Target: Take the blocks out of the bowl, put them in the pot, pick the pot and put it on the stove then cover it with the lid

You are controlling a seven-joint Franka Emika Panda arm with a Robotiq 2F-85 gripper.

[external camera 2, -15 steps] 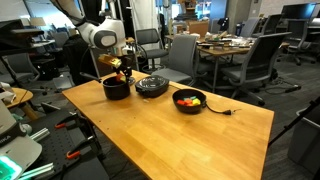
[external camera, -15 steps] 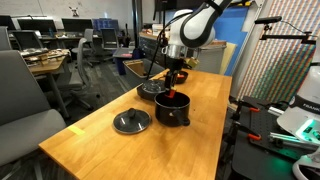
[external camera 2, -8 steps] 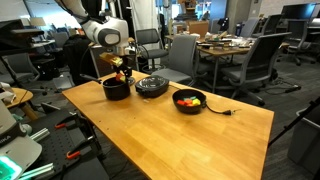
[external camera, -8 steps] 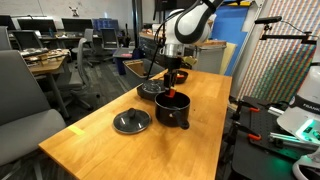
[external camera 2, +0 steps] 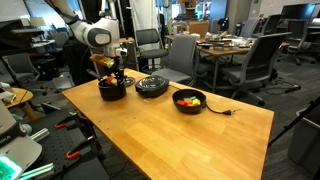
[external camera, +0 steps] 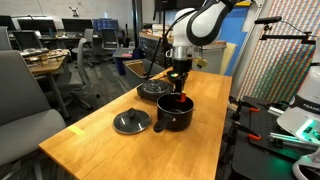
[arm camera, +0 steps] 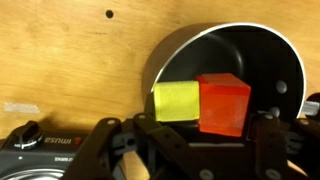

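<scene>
In an exterior view the tool point(external camera: 179, 88) hangs straight over the pot point(external camera: 170, 118), with its tip down at the pot's mouth. The pot stands upright on the table point(external camera: 110, 150). The lid point(external camera: 131, 122) lies flat on the wood just beside the pot, touching nothing.

In an exterior view the pot point(external camera 2: 112, 92) sits near the table's end with the tool point(external camera 2: 108, 72) directly above it. The bowl point(external camera 2: 188, 107) stands well apart from the pot. We see yellow and red blocks point(external camera 2: 188, 98) lying in it, so the bowl is not yet emptied.

In the wrist view we look down into the pot point(arm camera: 275, 60). A yellow block point(arm camera: 176, 101) and a red block point(arm camera: 223, 105) sit side by side, touching, squarely between the jaws. The jaws stand part-way apart and seem to press on the pair's outer faces. We judge that the tool is gripping both blocks and holding them inside the pot's rim, though we cannot confirm they are clear of its floor.

We take the step in hand to be the first one, moving blocks from bowl to pot. The next move calls for staying centred so that neither jaw catches the rim. Then the jaws must spread fully so both blocks drop, and the tool must lift straight out. After that it can reach across to the bowl for the rest.
</scene>
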